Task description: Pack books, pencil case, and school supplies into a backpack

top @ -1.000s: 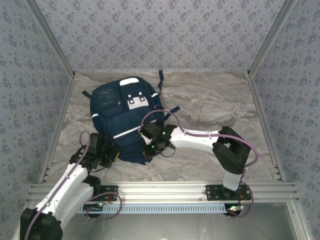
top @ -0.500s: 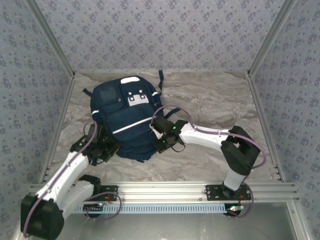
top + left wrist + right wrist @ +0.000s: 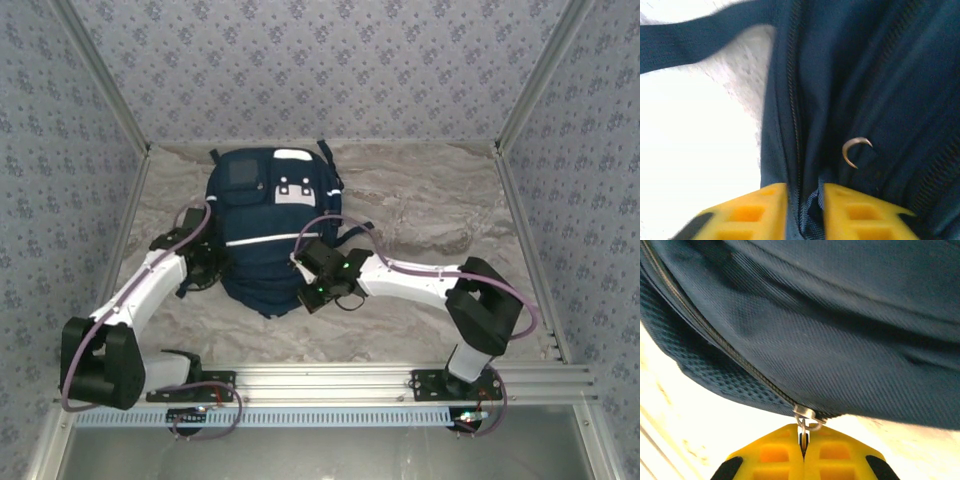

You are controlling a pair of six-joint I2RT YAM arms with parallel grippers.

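Observation:
The navy backpack (image 3: 265,215) lies flat on the marble table, front pocket up, white stripe across it. My left gripper (image 3: 215,268) is at its left side. In the left wrist view its yellow fingers (image 3: 755,212) stand apart, astride a zipper seam and a fold of the backpack's fabric (image 3: 880,75). My right gripper (image 3: 312,291) is at the bag's near right corner. There it is shut on the metal zipper pull (image 3: 807,416) at the edge of the backpack (image 3: 840,315). The books, pencil case and school supplies are out of view.
A loose strap (image 3: 690,42) trails off the bag's left side, and a small metal ring (image 3: 855,150) sits on its fabric. Bare marble table (image 3: 430,200) lies to the right of the bag. Patterned walls close three sides, and an aluminium rail (image 3: 330,380) runs along the near edge.
The backpack has shifted a little to the right and turned more upright. The left arm reached forward along its side and its jaws parted. The right gripper kept hold of the zipper pull.

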